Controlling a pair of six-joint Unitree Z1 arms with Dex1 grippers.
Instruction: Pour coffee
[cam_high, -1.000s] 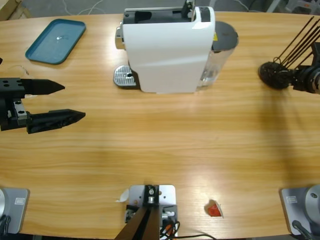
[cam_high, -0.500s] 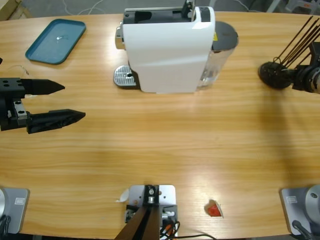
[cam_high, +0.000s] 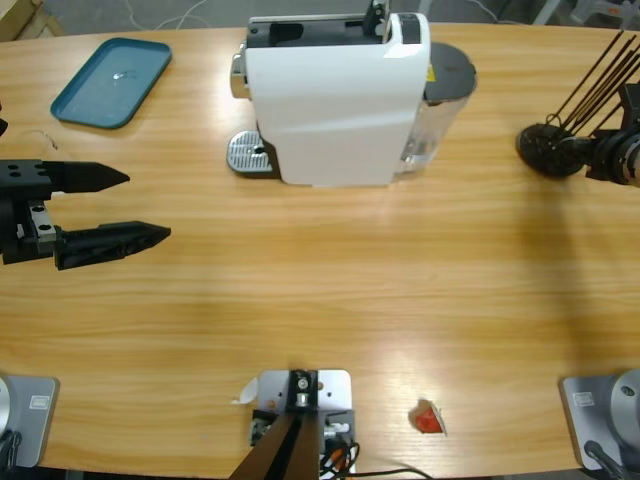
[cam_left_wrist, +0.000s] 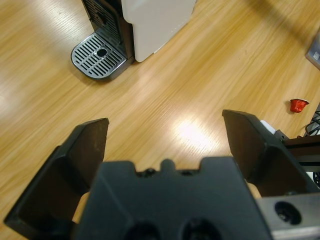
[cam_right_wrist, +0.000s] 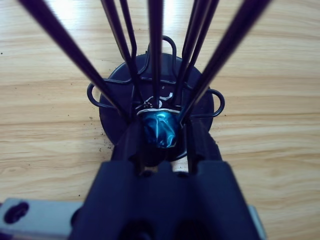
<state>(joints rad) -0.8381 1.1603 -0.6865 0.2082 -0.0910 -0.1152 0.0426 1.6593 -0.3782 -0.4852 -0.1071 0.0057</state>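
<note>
Right now we find the right gripper (cam_right_wrist: 159, 137) down among the wires of the black capsule rack (cam_high: 548, 148) at the tabletop's (cam_high: 330, 300) right side, its fingers closed narrowly on a blue capsule (cam_right_wrist: 161, 128) at the rack's base; we judge this as fetching a capsule for the machine, an early step toward pouring. Our left gripper (cam_high: 140, 205) hangs over the tabletop's left side with its fingers spread wide and nothing between them, aimed toward the bare tabletop in front of the white coffee machine (cam_high: 335, 95), probably waiting its turn. A teal tray (cam_high: 112, 80) lies at the far left and a red capsule (cam_high: 428, 418) sits near the front edge. No coffee shows anywhere, and we see no cup on the drip tray. In the high view the right gripper is cut off at the edge, and the rack's wires hide its fingertips
</note>
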